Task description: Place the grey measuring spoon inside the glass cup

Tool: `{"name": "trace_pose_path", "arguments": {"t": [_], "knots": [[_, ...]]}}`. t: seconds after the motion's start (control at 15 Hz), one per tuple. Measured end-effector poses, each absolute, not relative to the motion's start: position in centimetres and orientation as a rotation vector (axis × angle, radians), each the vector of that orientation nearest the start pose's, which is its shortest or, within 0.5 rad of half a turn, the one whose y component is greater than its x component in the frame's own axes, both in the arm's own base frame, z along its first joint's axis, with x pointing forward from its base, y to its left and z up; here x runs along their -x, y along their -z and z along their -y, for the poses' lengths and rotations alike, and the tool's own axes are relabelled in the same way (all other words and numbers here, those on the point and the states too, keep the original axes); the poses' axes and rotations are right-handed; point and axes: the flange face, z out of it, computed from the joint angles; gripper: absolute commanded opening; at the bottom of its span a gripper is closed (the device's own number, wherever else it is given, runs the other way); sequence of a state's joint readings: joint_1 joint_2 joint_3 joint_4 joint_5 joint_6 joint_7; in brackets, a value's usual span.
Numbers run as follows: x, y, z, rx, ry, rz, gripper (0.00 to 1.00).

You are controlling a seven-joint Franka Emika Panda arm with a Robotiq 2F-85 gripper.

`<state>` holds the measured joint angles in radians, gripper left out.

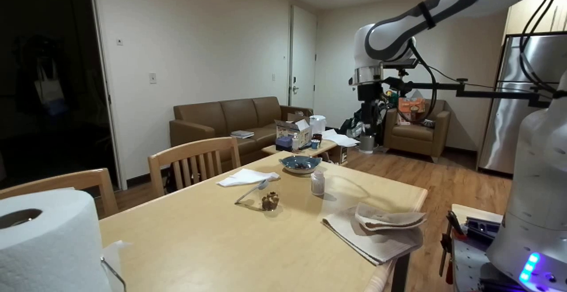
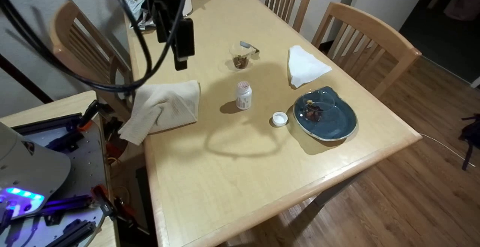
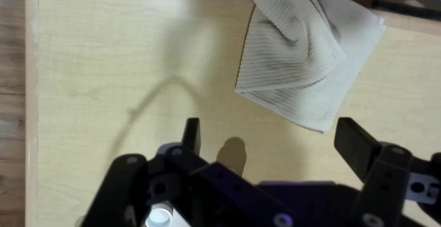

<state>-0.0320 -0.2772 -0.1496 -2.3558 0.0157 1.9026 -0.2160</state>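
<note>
The grey measuring spoon [image 1: 252, 191] stands at a tilt beside the glass cup [image 1: 270, 201]. Its thin end is down by the table and its wider end is raised near the cup's rim; whether they touch I cannot tell. Seen from across the table, the spoon [image 2: 245, 44] shows behind the see-through glass cup [image 2: 240, 60], which has brown bits in it. Neither appears in the wrist view. High above the table, away from both, my gripper [image 3: 268, 130] is wide open with nothing between its fingers. In an exterior view the gripper [image 2: 182, 60] hangs near the towel side.
A whitish bottle [image 2: 243, 96] stands mid-table, with a white cap [image 2: 279, 119] close by. The blue dish [image 2: 339, 127] bears another see-through vessel with dark bits. A folded towel [image 3: 293, 68] overlaps the table edge. A white napkin [image 2: 305, 65] lies opposite; a paper roll [image 1: 48, 243] occupies one corner.
</note>
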Motion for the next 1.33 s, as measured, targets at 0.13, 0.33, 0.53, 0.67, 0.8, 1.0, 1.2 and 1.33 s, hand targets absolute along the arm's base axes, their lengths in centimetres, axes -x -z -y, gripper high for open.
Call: {"name": "trace_pose_path", "arguments": {"t": [0.13, 0.33, 0.53, 0.67, 0.8, 1.0, 1.2, 1.33], "knots": [[-44.7, -42.3, 5.3, 3.112, -0.319, 0.164, 1.0], [-47.3, -41.8, 2.7, 3.222, -0.423, 0.326, 1.0], [-49.9, -41.1, 1.2, 3.319, -0.559, 0.417, 1.0], [-51.2, -40.7, 0.6, 3.327, -0.642, 0.397, 1.0], [-51.8, -40.4, 0.6, 3.327, -0.662, 0.391, 1.0], [-52.0, -40.3, 0.6, 3.328, -0.653, 0.394, 1.0], [-53.3, -40.0, -0.7, 3.335, -0.476, 0.51, 1.0], [-54.8, -39.4, -2.0, 3.323, -0.317, 0.634, 1.0]]}}
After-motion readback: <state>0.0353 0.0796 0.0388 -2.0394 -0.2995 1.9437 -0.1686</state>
